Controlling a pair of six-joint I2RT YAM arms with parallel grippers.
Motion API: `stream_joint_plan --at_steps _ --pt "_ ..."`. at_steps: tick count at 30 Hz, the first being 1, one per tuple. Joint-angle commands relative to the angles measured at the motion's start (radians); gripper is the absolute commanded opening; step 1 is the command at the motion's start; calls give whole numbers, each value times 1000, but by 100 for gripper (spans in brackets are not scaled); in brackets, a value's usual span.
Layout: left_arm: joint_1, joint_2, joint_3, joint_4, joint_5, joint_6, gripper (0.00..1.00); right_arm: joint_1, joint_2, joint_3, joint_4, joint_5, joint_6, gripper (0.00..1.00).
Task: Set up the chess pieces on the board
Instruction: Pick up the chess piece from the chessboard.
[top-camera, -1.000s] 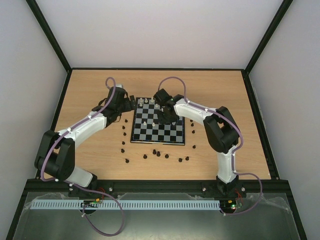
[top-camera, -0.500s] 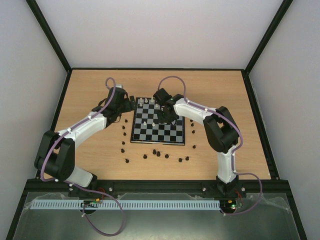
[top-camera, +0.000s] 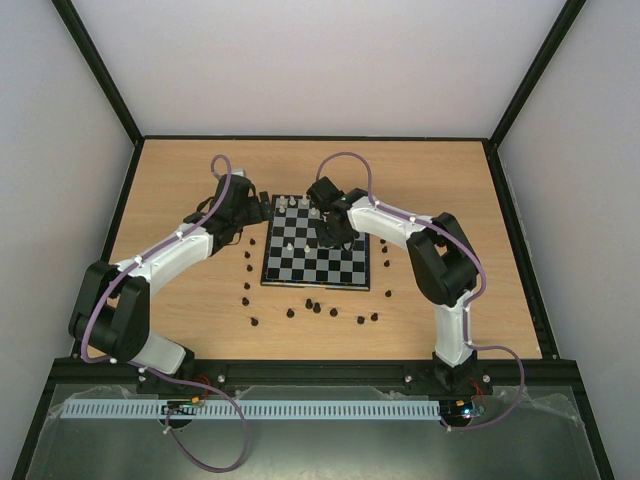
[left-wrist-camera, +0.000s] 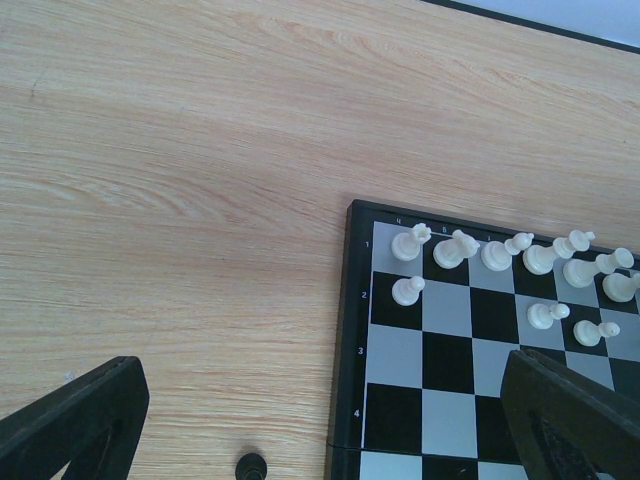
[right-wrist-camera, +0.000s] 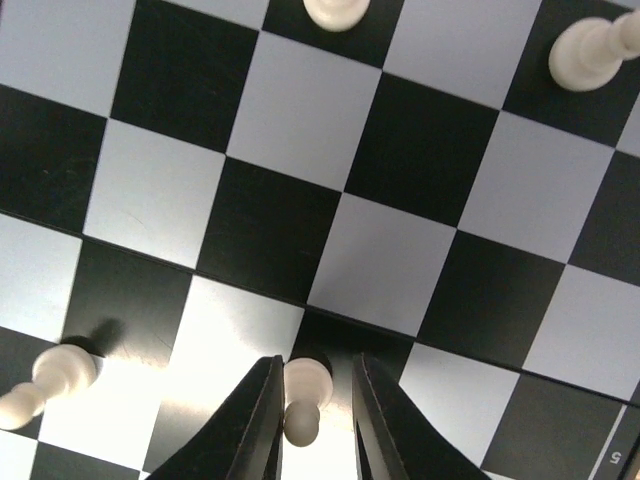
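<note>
The board lies flat at the table's middle. White chess pieces stand along its far rows; in the left wrist view they form a row with three pawns in front. My right gripper hangs low over the board, its jaws slightly parted around a white pawn that stands on a black square, with a gap on its right side. My left gripper is wide open and empty beside the board's far left corner. Dark pieces lie off the board.
Dark pieces are scattered on the wood left of the board and in front of it; one shows near my left gripper. Other white pawns stand near my right gripper. Black frame rails bound the table.
The right gripper has shifted slightly toward the far side of the board. The left arm has not moved.
</note>
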Motion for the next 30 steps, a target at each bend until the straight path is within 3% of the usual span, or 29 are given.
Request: stream_joint_plan --at_steps 1,4,8,13,24,30 --pt "-2 -20 -11 7 -5 -2 99 7 -39 -33 -60 -3 -6 20" --pt "-2 -18 -12 8 -2 -2 99 8 -43 -50 -52 -6 -6 18" --pt "-2 -18 -12 7 -1 -3 100 9 -45 -48 -47 5 -7 7" --pt "-3 -14 -12 9 -3 -2 99 7 -39 16 -65 47 -16 6" --pt "-2 0 3 -2 -16 5 100 -63 127 352 -176 44 -56 6" --pt "-2 6 9 -5 -18 7 100 -96 178 387 -193 30 -64 6"
